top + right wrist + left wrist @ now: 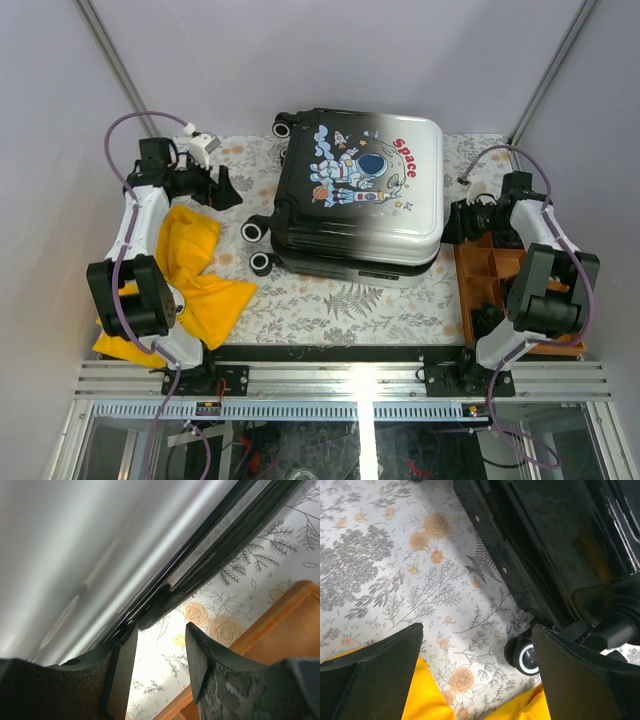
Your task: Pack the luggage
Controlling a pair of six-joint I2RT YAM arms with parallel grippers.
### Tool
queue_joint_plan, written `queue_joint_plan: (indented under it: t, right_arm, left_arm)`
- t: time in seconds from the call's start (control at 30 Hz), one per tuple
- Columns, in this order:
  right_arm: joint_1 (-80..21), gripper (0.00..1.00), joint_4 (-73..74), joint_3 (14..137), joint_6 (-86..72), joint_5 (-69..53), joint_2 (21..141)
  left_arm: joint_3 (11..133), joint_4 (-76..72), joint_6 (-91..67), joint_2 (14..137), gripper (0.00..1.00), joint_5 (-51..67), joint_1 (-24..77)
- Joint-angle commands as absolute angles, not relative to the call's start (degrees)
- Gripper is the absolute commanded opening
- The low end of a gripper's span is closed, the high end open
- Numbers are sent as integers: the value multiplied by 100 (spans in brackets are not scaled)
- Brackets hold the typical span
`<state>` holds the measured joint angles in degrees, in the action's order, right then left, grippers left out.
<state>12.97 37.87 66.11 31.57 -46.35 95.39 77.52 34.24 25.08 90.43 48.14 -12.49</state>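
The luggage lies flat and closed in the middle of the table, astronaut print up, its wheels to the left. My left gripper hovers open off the middle of the luggage's left side. In the left wrist view its jaws stand wide over bare tablecloth, with the black shell and one wheel by the right finger. My right gripper is open beside the luggage's right edge. In the right wrist view nothing lies between its fingers. The left finger sits close under the white shell's seam.
A yellow cloth lies crumpled on the table's left side, under my left arm, and shows below the left jaws. An orange compartment tray stands on the right under my right arm, its rim near the right finger.
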Motion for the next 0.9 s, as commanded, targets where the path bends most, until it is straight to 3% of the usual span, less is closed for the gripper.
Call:
queue_joint_plan:
  t: [0.0,0.2,0.43,0.6,0.87]
  right_arm:
    - [1409,49,4276,6510,3467,-5063,8570]
    - [1394,48,5235,6090,4416,-4839,7816]
    - [922,45,5534,5404,5251,-4607,6959]
    - [572,45,4627,5072,4367,-4460,6813]
    - [456,43,2794,5649,2820,-4455,7975]
  left_arm:
    - [8038,3199,3016,9277,88,4261,-718]
    - [8752,2830,2634,9901,87,4069,-549]
    - [9081,3874,4162,10228,85,3653,316]
    - [8488,4327,4797,9878,77,3774,530]
    - [7198,4945,5665,8668,68,4243,687]
